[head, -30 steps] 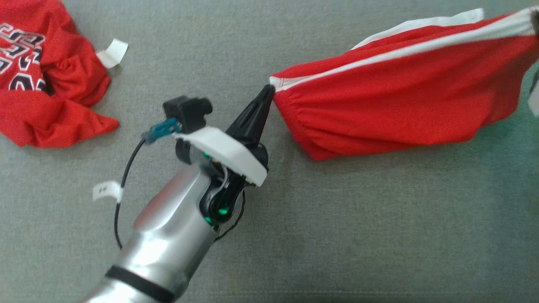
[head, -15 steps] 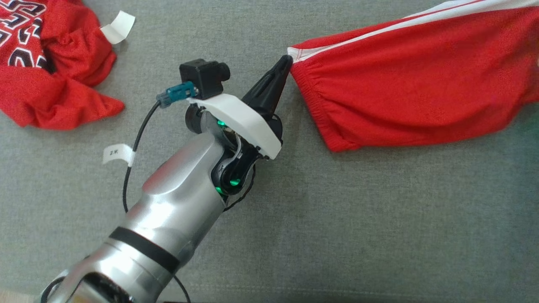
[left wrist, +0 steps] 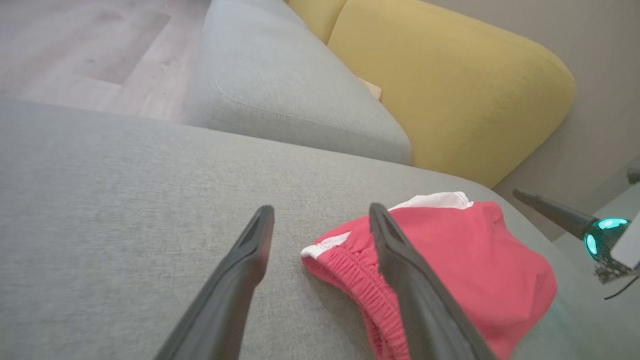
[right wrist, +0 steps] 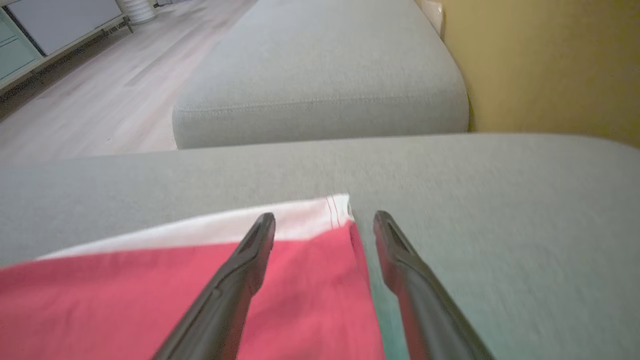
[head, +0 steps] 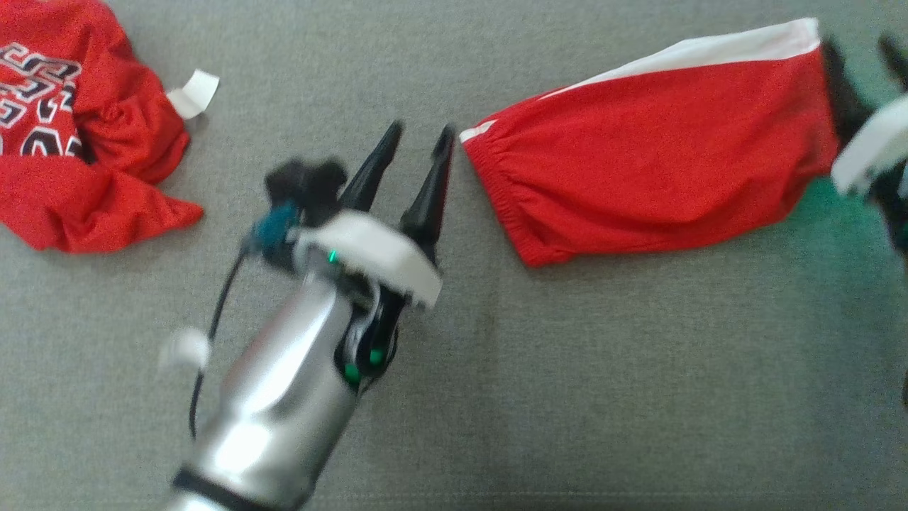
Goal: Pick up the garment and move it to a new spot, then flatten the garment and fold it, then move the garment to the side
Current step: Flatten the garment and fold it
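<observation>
A pair of red mesh shorts with a white side stripe (head: 660, 163) lies spread out on the grey fabric sofa cushion (head: 567, 390), towards its right edge. The elastic waistband points to the cushion's middle and the leg hem to the right edge.

The left gripper (head: 420, 135) sits at the waistband corner with its two dark fingers spread apart and nothing between them. One fingertip is just beside the white corner of the band; I cannot tell whether it touches. In the left wrist view that gripper (left wrist: 321, 212) frames the bare cushion and the gathered band of the shorts (left wrist: 450, 260).

The right gripper (head: 858, 50) is at the hem end, also spread and holding nothing. In its wrist view the gripper (right wrist: 325, 220) has one finger over the red cloth (right wrist: 125, 300) and the other over the cushion past the hem.

A crumpled red jersey with black and white lettering (head: 85, 163) lies at the cushion's far left corner, well apart from the shorts.
</observation>
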